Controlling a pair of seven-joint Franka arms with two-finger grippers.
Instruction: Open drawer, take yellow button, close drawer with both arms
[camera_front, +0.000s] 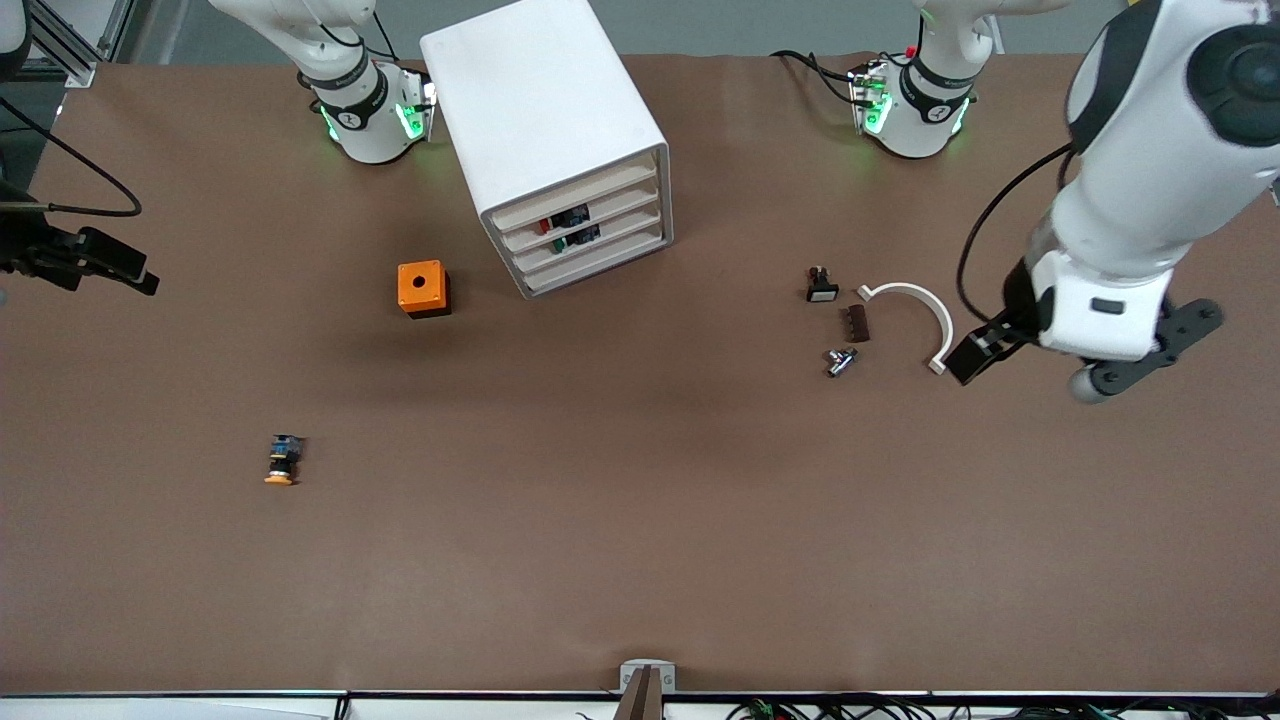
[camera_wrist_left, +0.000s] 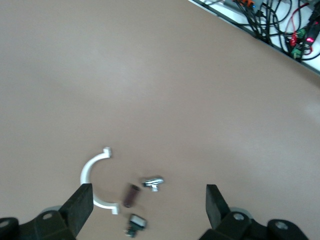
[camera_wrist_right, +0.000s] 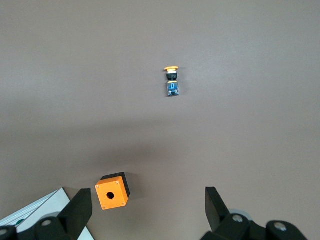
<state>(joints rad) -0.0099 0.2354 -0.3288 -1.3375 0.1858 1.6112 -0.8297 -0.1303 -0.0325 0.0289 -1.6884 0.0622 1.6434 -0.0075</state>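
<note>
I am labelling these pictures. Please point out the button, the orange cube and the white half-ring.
button (camera_front: 282, 462), front view, black body.
orange cube (camera_front: 421, 286), front view, top face.
white half-ring (camera_wrist_left: 89, 167), left wrist view, curved band.

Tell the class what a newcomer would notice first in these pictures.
The boxy white four-drawer cabinet stands between the arms' bases, all drawers shut. The bright orange cube with a round hole sits beside it, toward the right arm's end. The small orange-capped pushbutton lies alone on the brown table, nearer the front camera.

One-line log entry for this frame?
drawer: shut | button: lying on table, toward right arm's end | left tool: open, over white clip | right tool: open, above orange cube
</note>
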